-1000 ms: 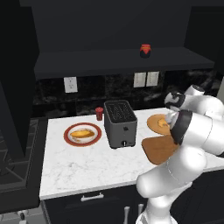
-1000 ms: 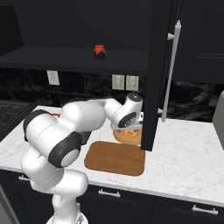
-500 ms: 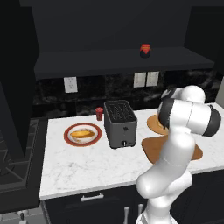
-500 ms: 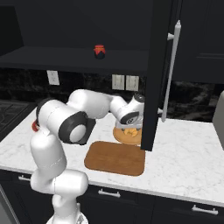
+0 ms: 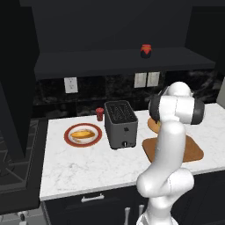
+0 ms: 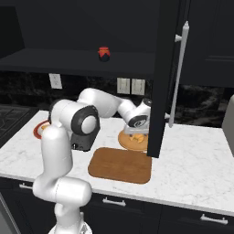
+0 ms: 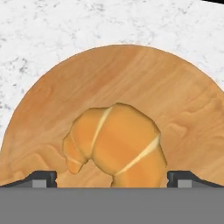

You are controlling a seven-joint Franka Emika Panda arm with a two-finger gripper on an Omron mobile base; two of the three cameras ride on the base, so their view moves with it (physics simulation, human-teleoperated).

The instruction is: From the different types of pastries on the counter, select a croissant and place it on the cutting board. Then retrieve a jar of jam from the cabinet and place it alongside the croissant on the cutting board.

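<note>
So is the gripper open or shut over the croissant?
Open: the gripper fingertips stand wide apart either side of the croissant, which lies on the round wooden plate.

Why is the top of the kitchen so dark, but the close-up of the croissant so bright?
In the left base view the matte black wall cabinet swallows light; its tiny red-topped jam jar stands out. In the hand view the golden-orange croissant on its round tan wooden plate looks evenly lit and sharp, without glare.

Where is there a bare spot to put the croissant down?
The whole brown cutting board is bare, in front of the round wooden plate where the croissant sits. There is also bare white counter in front of the toaster and the red-rimmed plate. It is crowded around the wooden plate, where the open claw hangs.
</note>
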